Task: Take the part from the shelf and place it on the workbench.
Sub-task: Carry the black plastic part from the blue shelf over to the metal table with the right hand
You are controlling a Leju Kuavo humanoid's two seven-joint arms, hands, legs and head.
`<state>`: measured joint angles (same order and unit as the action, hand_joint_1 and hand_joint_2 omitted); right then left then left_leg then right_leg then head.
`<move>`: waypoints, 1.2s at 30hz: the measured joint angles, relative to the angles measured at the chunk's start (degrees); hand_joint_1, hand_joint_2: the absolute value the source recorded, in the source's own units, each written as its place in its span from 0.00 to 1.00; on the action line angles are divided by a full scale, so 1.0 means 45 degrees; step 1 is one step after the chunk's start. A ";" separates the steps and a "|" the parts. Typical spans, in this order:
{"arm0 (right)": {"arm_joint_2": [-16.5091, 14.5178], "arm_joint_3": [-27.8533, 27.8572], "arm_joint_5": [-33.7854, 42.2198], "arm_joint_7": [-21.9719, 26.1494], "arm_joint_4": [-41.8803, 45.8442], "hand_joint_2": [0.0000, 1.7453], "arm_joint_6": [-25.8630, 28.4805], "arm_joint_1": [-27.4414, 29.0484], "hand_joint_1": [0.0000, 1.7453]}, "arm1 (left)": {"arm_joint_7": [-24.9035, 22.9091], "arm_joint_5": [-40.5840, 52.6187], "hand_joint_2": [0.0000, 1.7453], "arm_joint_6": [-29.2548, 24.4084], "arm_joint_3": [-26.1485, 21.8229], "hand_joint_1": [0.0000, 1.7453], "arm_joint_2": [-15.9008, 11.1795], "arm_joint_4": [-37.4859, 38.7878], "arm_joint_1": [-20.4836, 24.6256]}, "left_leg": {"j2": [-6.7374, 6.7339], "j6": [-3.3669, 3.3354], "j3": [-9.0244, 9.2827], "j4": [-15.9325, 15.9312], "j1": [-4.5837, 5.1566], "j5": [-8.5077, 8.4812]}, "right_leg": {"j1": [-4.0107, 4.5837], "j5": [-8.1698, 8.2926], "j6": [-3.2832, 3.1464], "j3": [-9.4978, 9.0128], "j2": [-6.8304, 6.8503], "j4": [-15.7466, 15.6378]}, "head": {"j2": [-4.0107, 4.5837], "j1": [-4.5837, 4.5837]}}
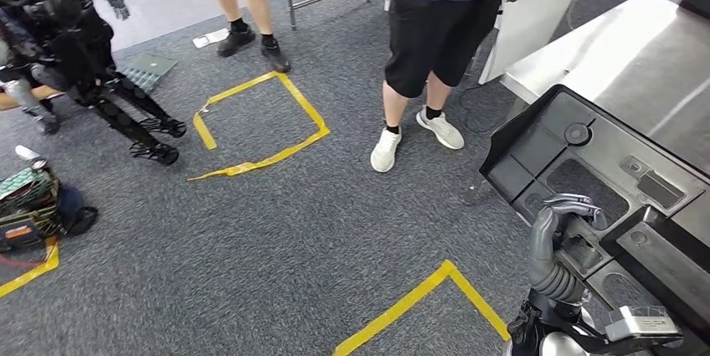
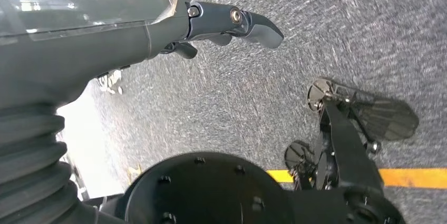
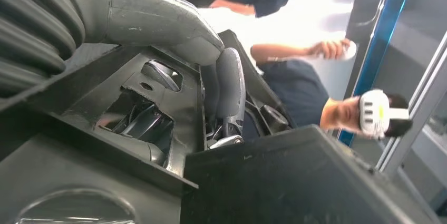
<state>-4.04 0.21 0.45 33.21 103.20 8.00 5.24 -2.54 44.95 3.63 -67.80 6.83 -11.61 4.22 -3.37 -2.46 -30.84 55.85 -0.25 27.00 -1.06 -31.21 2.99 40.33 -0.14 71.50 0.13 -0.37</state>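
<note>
Black moulded plastic, the part (image 1: 586, 180) is carried by the right hand (image 1: 563, 230), fingers hooked through one of its openings; its long axis runs down to the right, with the steel workbench (image 1: 636, 54) just beyond; the left hand (image 2: 232, 23) hangs over carpet, holding nothing, fingers apart.

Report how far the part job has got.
Done: the black part is off the shelf, gripped by the right hand, fingers hooked through an opening. In hand: carrying it over the grey carpet. Left: setting it on the workbench; the steel table is ahead to the right.
</note>
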 joint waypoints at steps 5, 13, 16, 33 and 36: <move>0.0050 0.0006 0.0002 0.0036 -0.0028 1.00 0.0005 -0.0022 1.00 | 0.0001 0.0004 1.00 0.0000 0.0000 0.00 0.0019 0.0001 0.0015 | -0.0587 0.0307 0.0116 0.0127 0.0075 0.0196 | 0.0065 0.1003 0.0014 -0.1796 0.0844 -0.3139 | 0.0000 0.0011; 0.0064 0.0011 0.0000 0.0057 -0.0038 1.00 0.0005 -0.0012 1.00 | 0.0015 0.0016 1.00 0.0001 -0.0004 0.00 0.0039 0.0006 0.0092 | 0.0724 0.0657 -0.1344 0.3474 -0.0105 0.2051 | -0.0017 0.1127 -0.0545 -0.1752 -0.0251 -0.3175 | 0.0000 0.0108; 0.0060 0.0007 0.0002 0.0057 -0.0042 1.00 0.0010 -0.0002 1.00 | -0.0031 0.0024 1.00 -0.0047 -0.0006 0.00 0.0023 0.0006 0.0082 | 0.0863 0.0535 -0.1334 0.3146 -0.0105 0.1340 | 0.0030 0.1126 -0.0543 -0.1807 -0.0772 -0.3166 | 0.0000 0.0112; 0.0046 -0.0018 -0.0036 0.0062 0.0180 1.00 0.0236 0.0371 1.00 | -0.0054 0.0268 1.00 -0.0584 -0.0005 0.00 0.0135 0.0007 0.0068 | -0.0164 0.0026 0.0004 0.0083 0.0036 0.0091 | 0.0021 0.0675 0.0159 -0.1210 0.0437 -0.2033 | 0.0000 -0.0109; 0.0050 -0.0011 -0.0033 0.0062 0.0288 1.00 0.0256 0.0427 1.00 | 0.0166 0.0274 1.00 -0.0498 -0.0005 0.00 0.0164 0.0005 0.0072 | -0.0483 0.0219 0.0109 0.0109 0.0143 0.0187 | 0.0113 0.0990 -0.0043 -0.1884 0.0871 -0.3245 | 0.0000 -0.0108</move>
<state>-3.82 0.16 0.30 33.48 104.50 9.15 7.16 -1.79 46.18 1.39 -67.82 7.57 -11.59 4.55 -5.54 -1.47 -30.35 56.34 0.40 27.84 -0.55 -26.76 2.80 31.85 3.78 56.90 0.13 -0.86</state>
